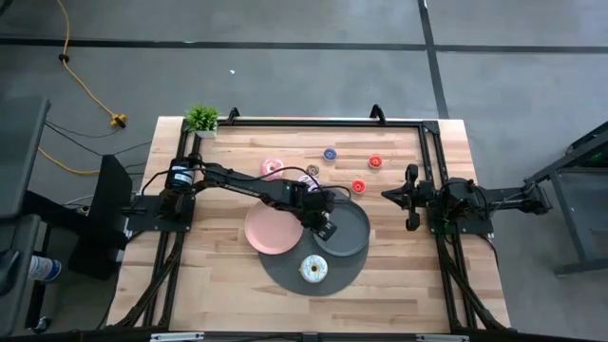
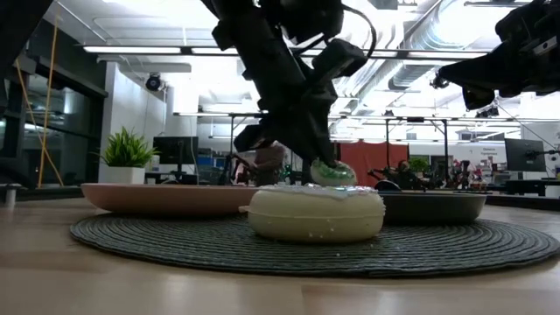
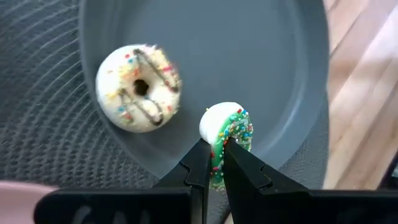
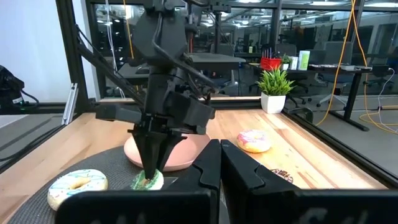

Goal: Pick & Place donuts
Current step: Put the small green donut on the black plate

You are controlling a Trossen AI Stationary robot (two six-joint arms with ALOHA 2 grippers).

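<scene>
Left wrist view: left gripper clamps the tiny green-iced sprinkled toy donut above the round grey plate; right gripper closed, idle.

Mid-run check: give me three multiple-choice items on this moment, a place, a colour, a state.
1. The left gripper hangs over: A the bare wood; B the grey plate; C the plant.
2. Icing on the tiny donut it holds: A red; B blue; C green.
3. The right gripper: A jaws shut, empty; B jaws wide open; C holding a donut.
B, the high view shows it above that plate; C, green with sprinkles in the left wrist view; A, its jaws meet with nothing between.
</scene>
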